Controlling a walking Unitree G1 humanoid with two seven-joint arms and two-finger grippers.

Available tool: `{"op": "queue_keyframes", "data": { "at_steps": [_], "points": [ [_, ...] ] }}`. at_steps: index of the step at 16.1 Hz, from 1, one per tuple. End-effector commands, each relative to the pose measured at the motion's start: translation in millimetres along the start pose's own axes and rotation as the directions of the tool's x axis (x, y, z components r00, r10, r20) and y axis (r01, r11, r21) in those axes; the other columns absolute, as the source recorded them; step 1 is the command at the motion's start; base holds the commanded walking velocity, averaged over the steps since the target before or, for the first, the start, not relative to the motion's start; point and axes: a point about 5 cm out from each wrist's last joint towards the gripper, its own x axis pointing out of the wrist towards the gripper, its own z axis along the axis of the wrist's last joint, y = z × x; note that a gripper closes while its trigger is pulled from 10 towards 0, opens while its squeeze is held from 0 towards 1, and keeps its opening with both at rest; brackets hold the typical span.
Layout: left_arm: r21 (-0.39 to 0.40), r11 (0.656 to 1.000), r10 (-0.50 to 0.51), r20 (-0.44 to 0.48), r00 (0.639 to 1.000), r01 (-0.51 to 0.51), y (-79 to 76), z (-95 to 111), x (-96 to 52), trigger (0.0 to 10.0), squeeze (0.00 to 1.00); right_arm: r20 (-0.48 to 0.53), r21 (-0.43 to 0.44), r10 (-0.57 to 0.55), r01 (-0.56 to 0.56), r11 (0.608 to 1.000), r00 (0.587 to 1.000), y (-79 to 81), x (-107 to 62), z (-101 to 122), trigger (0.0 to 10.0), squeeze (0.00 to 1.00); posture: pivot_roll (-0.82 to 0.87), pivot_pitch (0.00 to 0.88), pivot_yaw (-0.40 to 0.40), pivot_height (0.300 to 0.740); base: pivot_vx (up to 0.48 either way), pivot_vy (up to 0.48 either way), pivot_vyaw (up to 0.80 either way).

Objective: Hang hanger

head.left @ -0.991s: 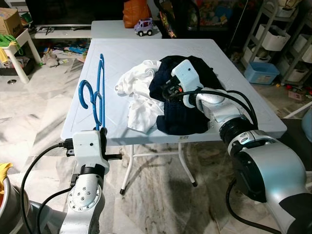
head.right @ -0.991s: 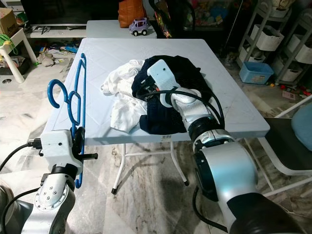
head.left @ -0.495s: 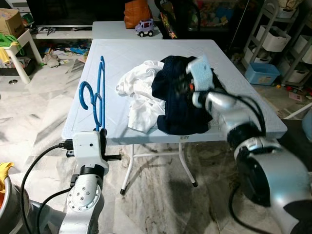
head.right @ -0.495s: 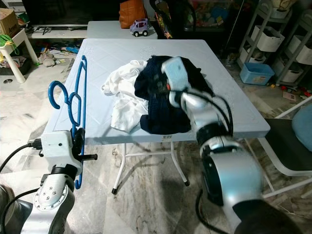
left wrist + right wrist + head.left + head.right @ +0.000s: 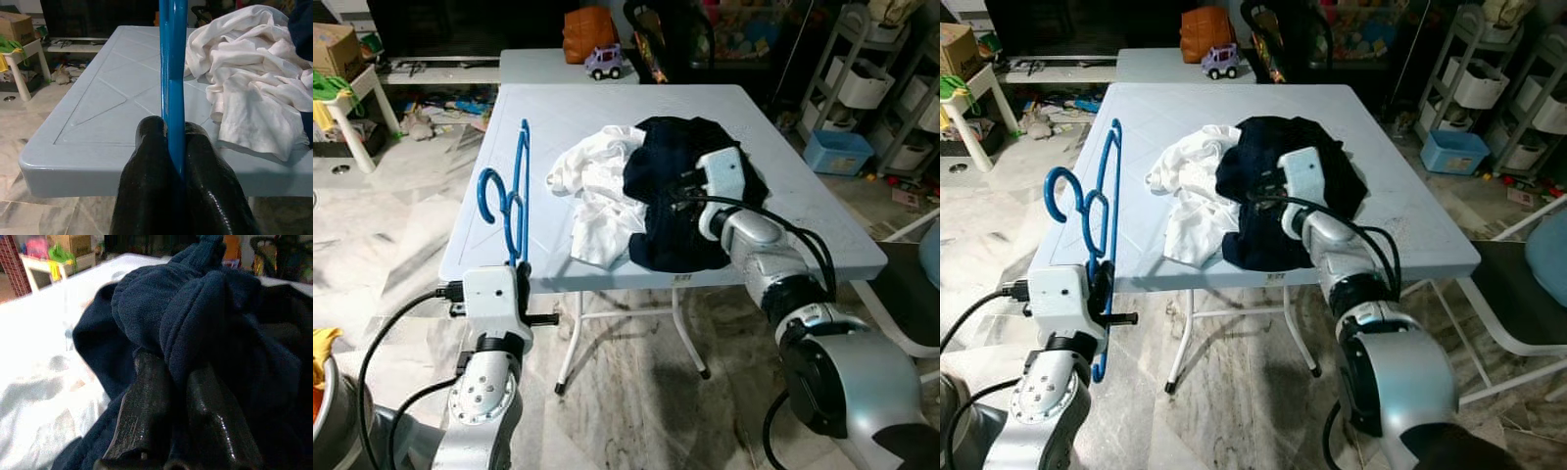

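My left gripper (image 5: 173,147) pinches the blue hanger (image 5: 514,201) at the table's (image 5: 803,186) left edge; my right gripper (image 5: 168,382) pinches the navy garment (image 5: 680,211) mid-table.

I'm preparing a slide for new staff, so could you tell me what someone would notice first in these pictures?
The bright blue hanger stands out at the table's left edge, clamped upright in the left hand. Mid-table, the right hand pinches a fold of the dark navy garment, which lies heaped against a crumpled white garment.
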Motion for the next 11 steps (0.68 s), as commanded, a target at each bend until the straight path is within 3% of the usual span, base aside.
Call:
{"op": "queue_keyframes", "data": {
  "at_steps": [1, 6, 10, 11],
  "points": [
    [0.001, 1.0, -0.009, 0.003, 1.0, 0.009, -0.7, 1, 0.2, 10.0, 0.0, 0.054, 0.003, 0.0, 0.0, 1.0, 0.999, -7.9, -1.4, 14, 10.0, 0.0, 0.05, 0.0, -0.046, 0.74, 0.0, 0.0, 0.0],
    [0.006, 1.0, -0.012, 0.01, 1.0, 0.012, -1.0, 2, 2.1, 10.0, 0.0, 0.09, 0.005, 0.159, -0.16, 0.987, 0.983, -13.9, -6.1, 31, 10.0, 0.0, 0.05, 0.0, -0.048, 0.74, 0.0, 0.0, 0.0],
    [0.009, 1.0, -0.01, 0.008, 1.0, 0.01, 0.0, 2, 0.8, 10.0, 0.0, -0.068, -0.092, 0.338, -0.343, 0.935, 0.939, -11.2, -13.2, 18, 10.0, 0.0, 0.06, 0.0, -0.051, 0.74, 0.0, 0.0, 0.0],
    [0.009, 1.0, -0.01, 0.006, 1.0, 0.01, 0.4, 1, -0.3, 10.0, 0.0, -0.102, -0.074, 0.366, -0.374, 0.925, 0.925, -12.5, -15.3, 14, 10.0, 0.0, 0.06, 0.0, -0.05, 0.74, 0.0, 0.0, 0.0]
  ]
}}
